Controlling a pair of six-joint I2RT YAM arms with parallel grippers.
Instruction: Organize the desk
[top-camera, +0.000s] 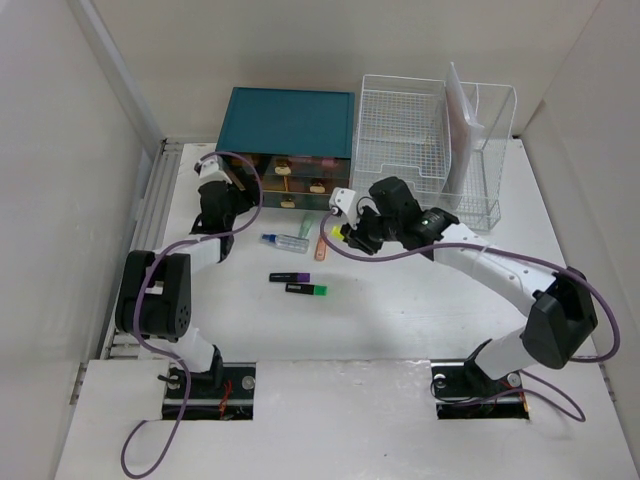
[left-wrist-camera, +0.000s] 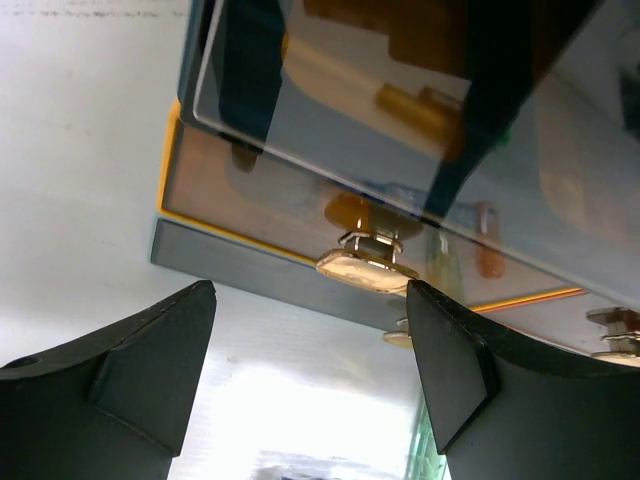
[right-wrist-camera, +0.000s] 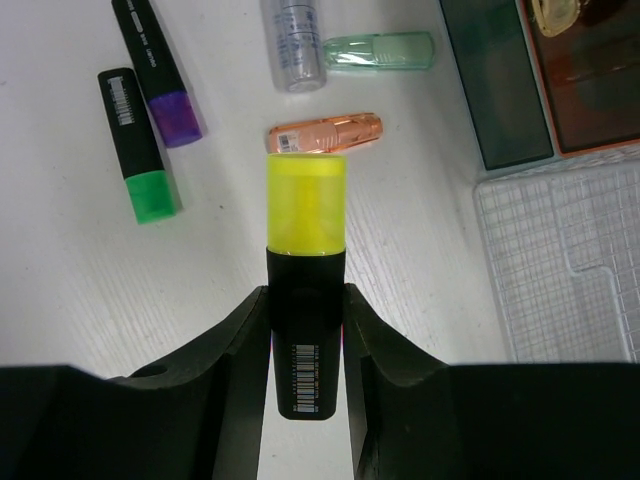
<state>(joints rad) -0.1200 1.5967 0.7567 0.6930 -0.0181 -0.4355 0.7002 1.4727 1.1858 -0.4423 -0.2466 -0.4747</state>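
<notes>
On the white desk lie a purple-capped highlighter and a green-capped one near the middle. My right gripper is shut on the black barrel of a yellow-capped highlighter. It holds this above the desk near an orange clip-like piece. My left gripper stands open and empty just in front of the teal drawer cabinet. A brass drawer knob sits a little ahead of its fingertips, untouched.
A clear tube and a pale green piece lie in front of the cabinet. The white wire basket stands at the back right with a white divider in it. A grey rail runs along the desk's left edge.
</notes>
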